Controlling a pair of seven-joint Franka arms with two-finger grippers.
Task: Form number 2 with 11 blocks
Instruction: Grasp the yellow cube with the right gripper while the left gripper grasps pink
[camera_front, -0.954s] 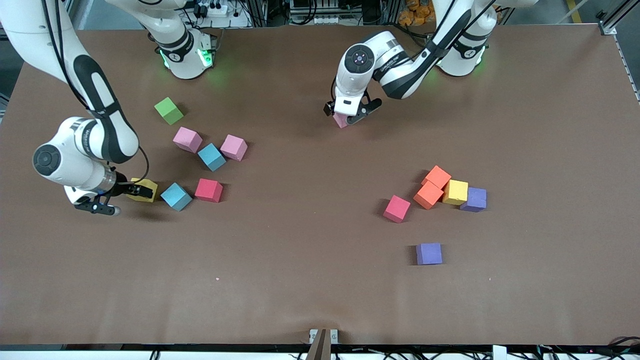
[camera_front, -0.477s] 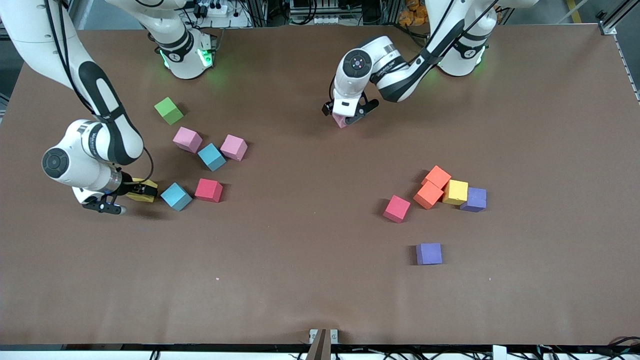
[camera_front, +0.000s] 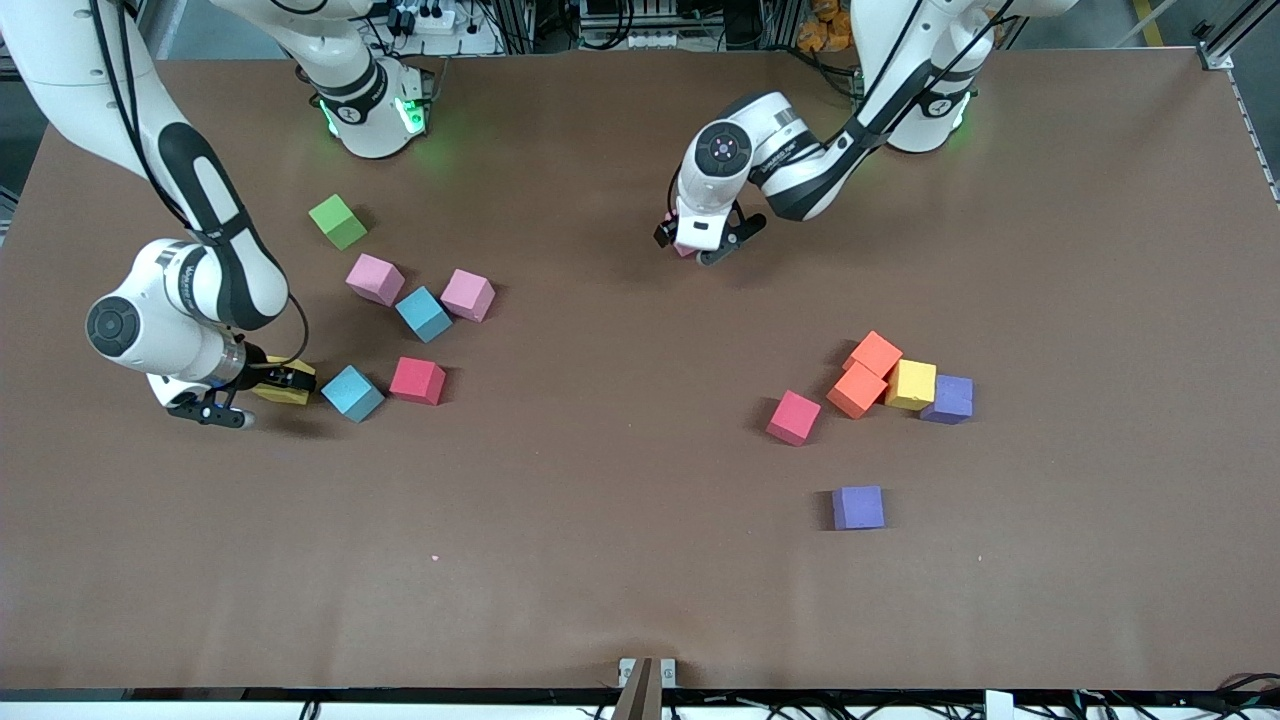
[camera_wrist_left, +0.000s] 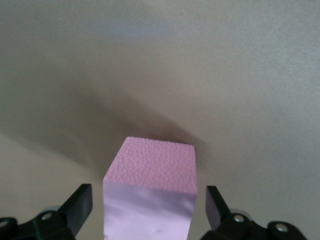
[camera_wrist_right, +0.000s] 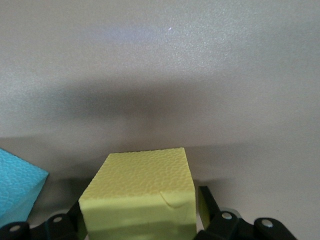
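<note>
Picking step; no 2 is formed yet. The right gripper (camera_front: 272, 400) is low at the right arm's end, its jaws seemingly pressed on the yellow block (camera_wrist_right: 140, 200) beside a blue block (camera_front: 351, 393). The left gripper (camera_front: 702, 240) stands open around the pink block (camera_wrist_left: 150, 180), not touching it; next it must close. The front view mostly hides both blocks.

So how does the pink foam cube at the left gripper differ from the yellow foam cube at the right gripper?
The pink cube sits alone mid-table, the open left gripper around it; the yellow cube sits toward the right arm's end at the right gripper, a light blue cube beside it. Colour differs. Both look the same size.
</note>
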